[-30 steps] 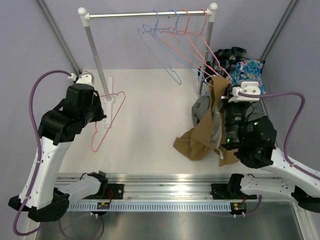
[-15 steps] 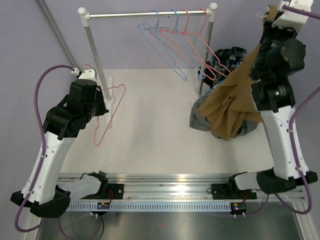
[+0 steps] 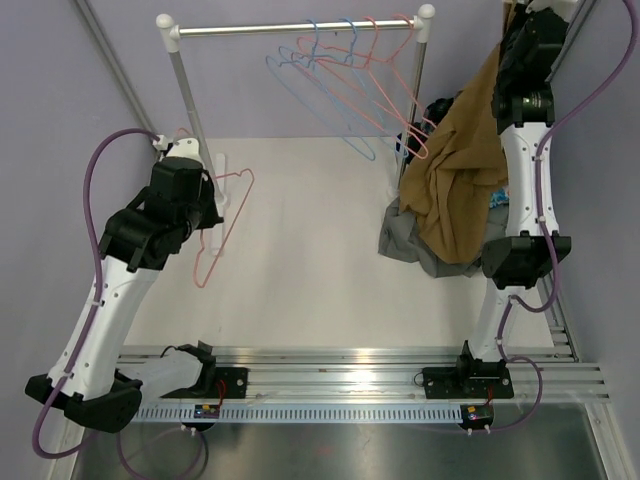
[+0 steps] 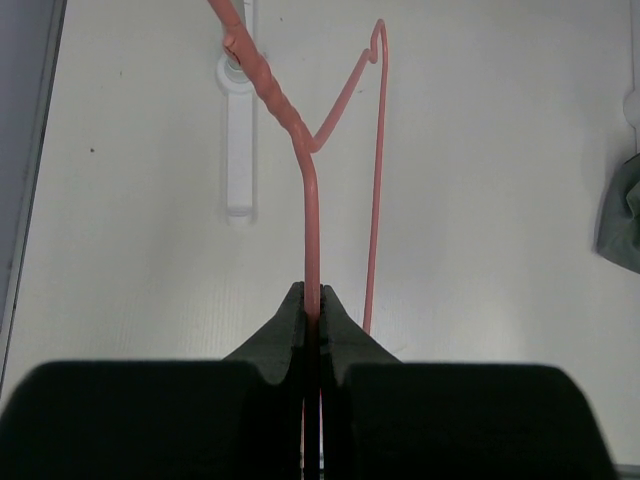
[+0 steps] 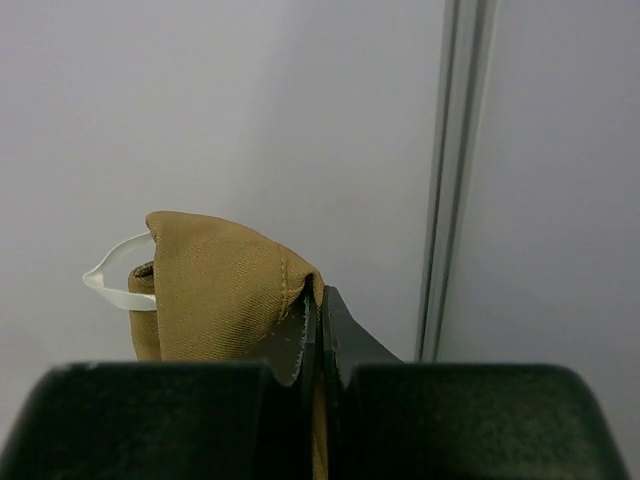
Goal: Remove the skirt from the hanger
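The brown skirt [image 3: 455, 185] hangs free from my right gripper [image 3: 520, 15], raised high at the back right; its hem drapes over the clothes pile. In the right wrist view the gripper [image 5: 318, 300] is shut on a fold of the skirt [image 5: 215, 285], with a clear loop [image 5: 112, 285] beside it. My left gripper [image 3: 190, 215] is shut on a bare pink hanger [image 3: 225, 225] held above the table's left side. In the left wrist view the fingers [image 4: 312, 305] pinch the hanger's wire [image 4: 312, 200].
A clothes rack [image 3: 290, 30] stands at the back with several pink and blue hangers [image 3: 345, 85] on its rail. A pile of clothes [image 3: 420, 235] lies at the right by the rack's post. The rack's left base [image 4: 240, 130] lies under the hanger.
My right arm has swung across from high over the table to the top right corner, lifting the skirt off the table. My left gripper has moved slightly back with the hanger.
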Robot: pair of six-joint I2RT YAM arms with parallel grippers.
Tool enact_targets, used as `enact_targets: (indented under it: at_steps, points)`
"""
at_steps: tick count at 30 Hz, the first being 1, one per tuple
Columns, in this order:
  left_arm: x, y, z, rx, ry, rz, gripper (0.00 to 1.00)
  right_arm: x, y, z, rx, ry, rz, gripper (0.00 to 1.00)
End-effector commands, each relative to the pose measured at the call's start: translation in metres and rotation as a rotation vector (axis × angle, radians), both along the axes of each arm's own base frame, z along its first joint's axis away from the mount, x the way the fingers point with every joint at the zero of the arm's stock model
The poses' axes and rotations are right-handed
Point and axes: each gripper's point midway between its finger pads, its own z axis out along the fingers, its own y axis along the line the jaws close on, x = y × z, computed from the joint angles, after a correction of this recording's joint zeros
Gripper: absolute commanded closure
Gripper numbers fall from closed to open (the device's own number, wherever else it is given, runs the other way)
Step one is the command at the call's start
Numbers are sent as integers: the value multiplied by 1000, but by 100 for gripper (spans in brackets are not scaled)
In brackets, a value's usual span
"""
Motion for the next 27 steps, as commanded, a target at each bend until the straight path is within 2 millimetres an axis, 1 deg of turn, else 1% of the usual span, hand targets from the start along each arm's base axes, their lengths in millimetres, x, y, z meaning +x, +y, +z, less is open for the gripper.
enact_targets:
  at_steps: [1, 2, 3, 4, 5, 6, 7, 8, 9, 10, 11, 12, 13, 14, 15, 16, 17, 18, 19, 20, 21, 22, 23, 24, 25, 27]
  points:
    - [15, -1, 13, -9, -78, 18, 100, 37, -24, -44, 143, -8, 48, 100]
    - [16, -2, 13, -11, -79, 19, 100, 45, -27, -64, 161, 30, 43, 100]
    - [19, -3, 13, -16, -84, 21, 100, 55, -31, -98, 178, 86, 26, 100]
    - [19, -4, 14, -18, -86, 22, 100, 58, -32, -120, 184, 132, 16, 100]
    - [20, -5, 13, -21, -85, 22, 100, 60, -32, -131, 185, 138, 18, 78]
    - [22, -6, 12, -25, -84, 21, 100, 65, -29, -172, 194, 216, 32, 49]
    - [23, -6, 12, -25, -84, 21, 100, 60, -27, -176, 199, 223, 38, 22]
    - [24, -7, 13, -29, -85, 20, 100, 58, -27, -190, 212, 249, 36, 6]
    - [26, -8, 13, -25, -85, 19, 100, 55, -28, -213, 244, 287, 20, 1]
    - [27, -8, 14, -22, -85, 19, 100, 47, -29, -210, 253, 282, 12, 1]
    - [29, -7, 22, -21, -107, 25, 100, 40, -29, -232, 273, 333, 0, 0]
    - [33, -8, 26, -11, -114, 21, 100, 33, -27, -237, 311, 336, 0, 0]
    - [35, -7, 31, -8, -127, 19, 100, 17, -26, -223, 329, 310, 3, 1]
    - [38, -6, 39, 0, -145, 26, 100, 7, -23, -221, 354, 301, 8, 1]
    - [41, -6, 55, 0, -183, 23, 100, -3, -16, -244, 391, 336, 34, 0]
    - [47, -8, 60, 6, -192, 20, 100, -27, -11, -213, 400, 269, 63, 1]
    - [52, -10, 67, 8, -205, 14, 100, -39, -7, -231, 423, 275, 73, 0]
    - [55, -11, 87, 0, -255, 5, 100, -51, 2, -224, 447, 249, 120, 1]
    - [63, -15, 90, 2, -259, -3, 100, -76, 7, -196, 452, 178, 154, 0]
    - [66, -18, 96, -5, -271, -11, 100, -88, 11, -213, 466, 196, 167, 1]
    - [70, -20, 106, -7, -298, -21, 100, -99, 18, -210, 478, 187, 200, 1]
    - [73, -23, 121, -20, -333, -33, 100, -120, 24, -191, 480, 139, 228, 0]
    - [82, -31, 126, -29, -352, -55, 100, -129, 31, -207, 490, 180, 255, 0]
    - [87, -35, 132, -26, -372, -73, 100, -138, 35, -207, 495, 180, 269, 1]
    - [91, -39, 137, -33, -390, -85, 100, -155, 41, -195, 495, 152, 296, 1]
    - [104, -48, 151, -47, -438, -109, 100, -171, 52, -217, 527, 206, 330, 0]
